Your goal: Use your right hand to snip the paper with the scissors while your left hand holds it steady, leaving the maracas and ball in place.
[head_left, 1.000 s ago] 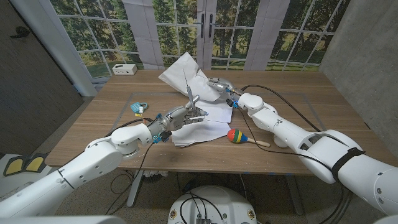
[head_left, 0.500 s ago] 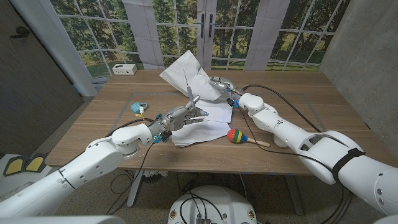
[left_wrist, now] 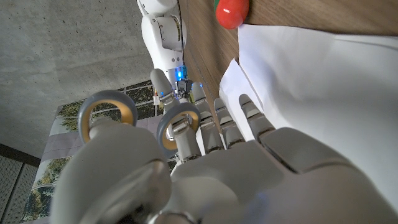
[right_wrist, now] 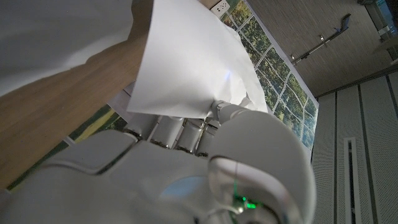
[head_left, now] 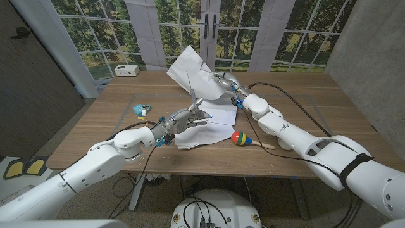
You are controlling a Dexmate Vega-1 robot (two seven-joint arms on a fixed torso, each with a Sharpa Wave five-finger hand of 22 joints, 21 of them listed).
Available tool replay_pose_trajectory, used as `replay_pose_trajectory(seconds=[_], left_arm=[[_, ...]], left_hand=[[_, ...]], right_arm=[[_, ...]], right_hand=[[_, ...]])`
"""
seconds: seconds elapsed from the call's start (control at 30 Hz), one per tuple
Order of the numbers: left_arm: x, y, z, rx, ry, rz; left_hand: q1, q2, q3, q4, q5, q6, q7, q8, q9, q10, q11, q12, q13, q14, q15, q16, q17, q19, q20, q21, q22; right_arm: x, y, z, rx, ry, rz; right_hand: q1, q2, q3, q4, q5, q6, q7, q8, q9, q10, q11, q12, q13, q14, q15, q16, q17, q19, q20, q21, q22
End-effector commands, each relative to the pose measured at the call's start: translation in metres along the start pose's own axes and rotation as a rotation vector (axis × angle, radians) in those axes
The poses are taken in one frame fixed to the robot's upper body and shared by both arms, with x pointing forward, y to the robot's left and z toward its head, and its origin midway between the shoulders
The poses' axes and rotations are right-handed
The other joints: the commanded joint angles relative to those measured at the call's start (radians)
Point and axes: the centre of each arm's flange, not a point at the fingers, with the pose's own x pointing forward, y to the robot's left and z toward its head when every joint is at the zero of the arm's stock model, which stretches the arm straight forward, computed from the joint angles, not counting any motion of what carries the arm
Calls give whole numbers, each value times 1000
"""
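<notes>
My left hand [head_left: 182, 120] grips the scissors [head_left: 193, 100], whose blades point up over the middle of the table. In the left wrist view its fingers [left_wrist: 186, 134] pass through the grey, yellow-lined scissor handles [left_wrist: 107, 114]. My right hand [head_left: 226, 82] holds one white paper sheet [head_left: 189, 71] up off the table just behind the blades; the sheet [right_wrist: 186, 68] stands above that hand [right_wrist: 186, 171]. More white sheets [head_left: 209, 130] lie flat under the scissors. The rainbow maraca [head_left: 240, 138] lies to the right of them, and its red end [left_wrist: 231, 11] shows beside the sheets [left_wrist: 311, 81].
A small teal and yellow object [head_left: 140, 109] sits on the table's left part. A white socket box [head_left: 128, 70] stands at the far left edge. A black cable [head_left: 297, 107] runs along my right arm. Bare wood lies at the table's right side [head_left: 329, 114].
My right hand has lifted the held sheet slightly higher and further back. The left hand and scissors have stayed put.
</notes>
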Motion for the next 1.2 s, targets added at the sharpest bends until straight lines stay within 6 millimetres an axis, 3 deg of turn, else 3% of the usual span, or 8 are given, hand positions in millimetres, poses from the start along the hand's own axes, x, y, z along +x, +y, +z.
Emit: replay_pose_trajectory(seconds=[0.03, 1.2], left_arm=[[-1, 0, 0, -4, -9, 0], [-3, -2, 1, 8, -19, 1]], left_hand=[[5, 3, -1, 2, 3, -5, 11, 5, 5, 142, -140, -1, 2, 7, -47, -3, 0, 7, -5, -4, 2], [4, 6, -1, 5, 3, -8, 11, 3, 9, 143, -138, -4, 3, 7, -48, -3, 0, 10, -2, -3, 2]], right_arm=[[-5, -7, 28, -176, -112, -68], [-28, -11, 70, -666, -190, -265]], right_hand=[[-3, -5, 1, 0, 3, 7, -1, -4, 1, 15, 0, 3, 6, -7, -63, 5, 12, -3, -105, 11, 5], [-7, -6, 5, 1, 4, 25, 8, -27, 1, 41, 13, 52, 63, -6, -63, 14, 89, -7, -104, 77, 7]])
